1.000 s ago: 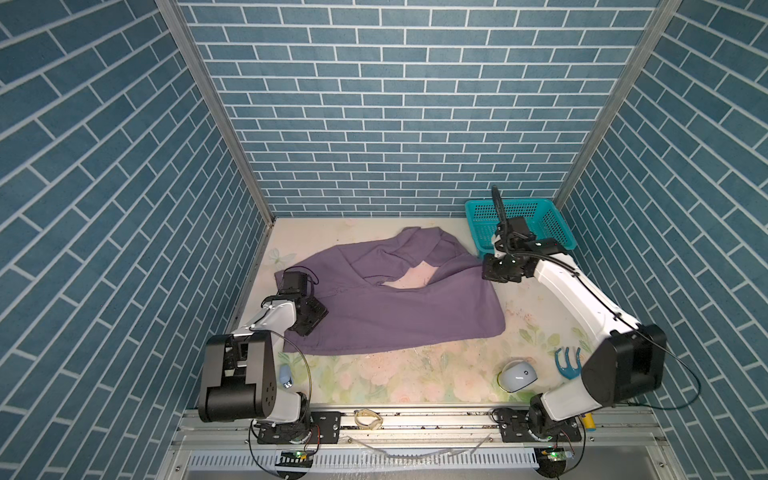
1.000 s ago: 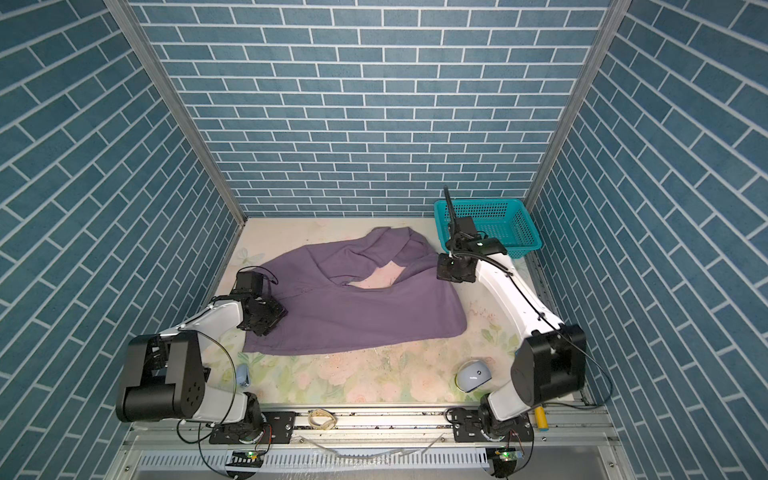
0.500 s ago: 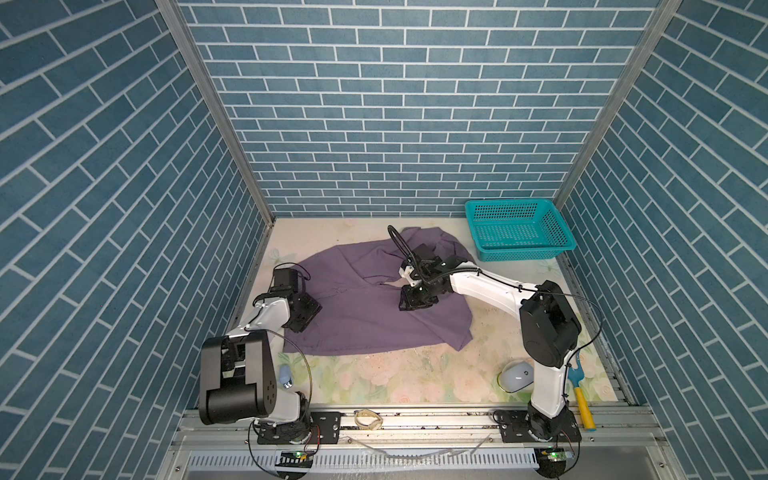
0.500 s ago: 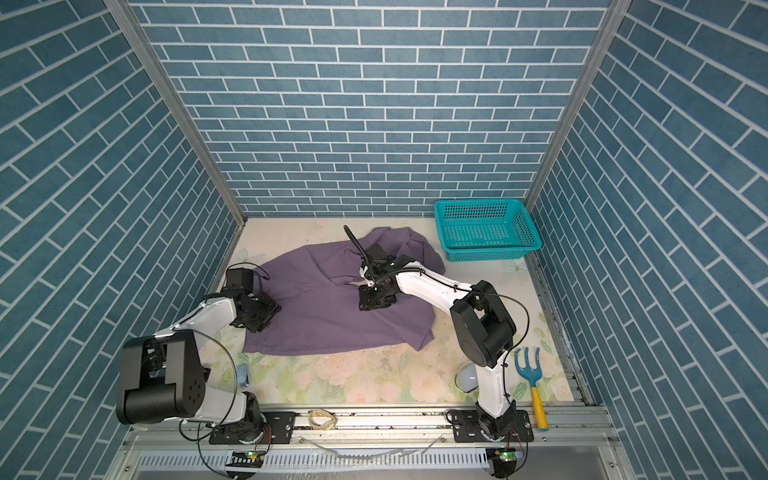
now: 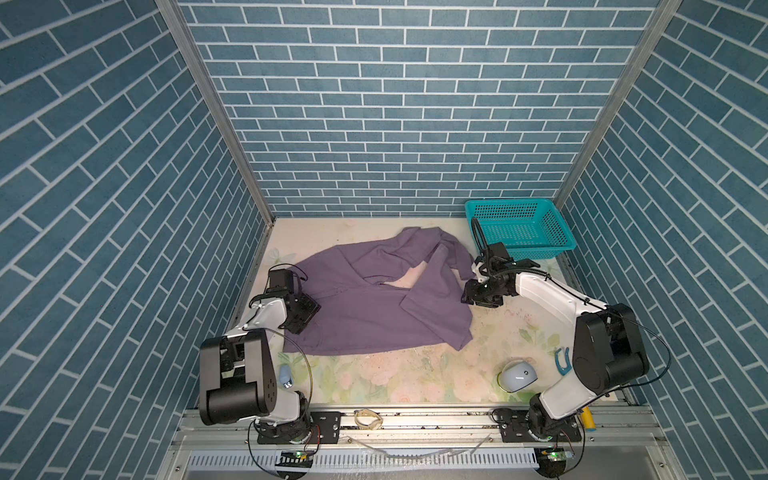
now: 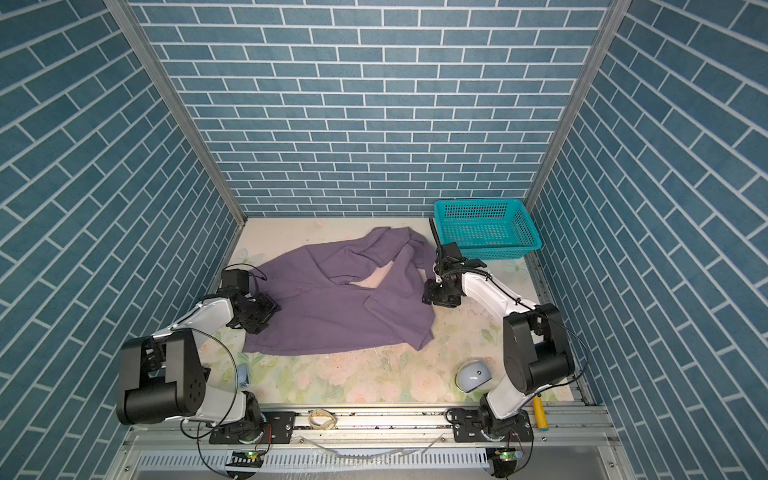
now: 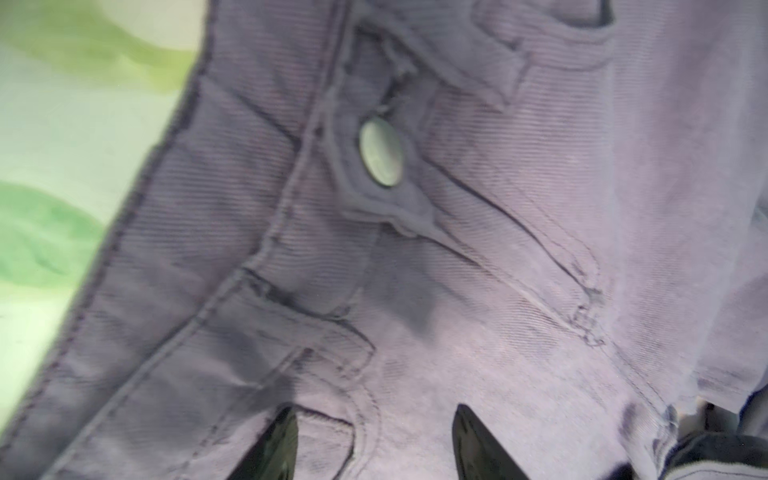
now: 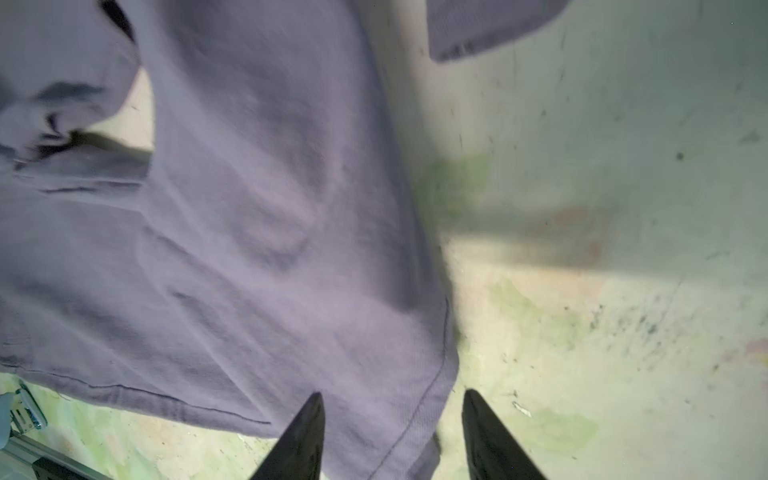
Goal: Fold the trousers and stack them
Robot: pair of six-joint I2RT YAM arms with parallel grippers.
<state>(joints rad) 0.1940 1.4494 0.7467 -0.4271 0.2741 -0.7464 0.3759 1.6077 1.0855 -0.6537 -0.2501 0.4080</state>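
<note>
Trousers: I see the purple trousers [image 5: 365,307] lying on the table [image 5: 415,374], from the middle toward the left side in both top views. They are only partly folded: one wide leg is turned back over the body, and a small patch of table shows between the folds.
Waist: in the left wrist view the waistband with its metal button [image 7: 381,156] lies directly in front of my left arm.
Left pincer: the left pincer [image 7: 374,449] is spread, with its two fingers apart over the waistband cloth and nothing pinched. In both top views it sits on the left edge of the trousers. I cannot tell if the fingers touch the cloth.
Right pincer: the right pincer [image 8: 391,399] is also spread. The hemmed corner of a leg lies between its two fingers, but they do not pinch it. In both top views it is just beside the right edge of the folded leg.
Basket: the teal basket [image 5: 519,226] stands in the far right corner, near the right pincer and apart from the trousers.
Other: a white computer mouse [image 5: 517,376] lies near the base of the right arm.
</note>
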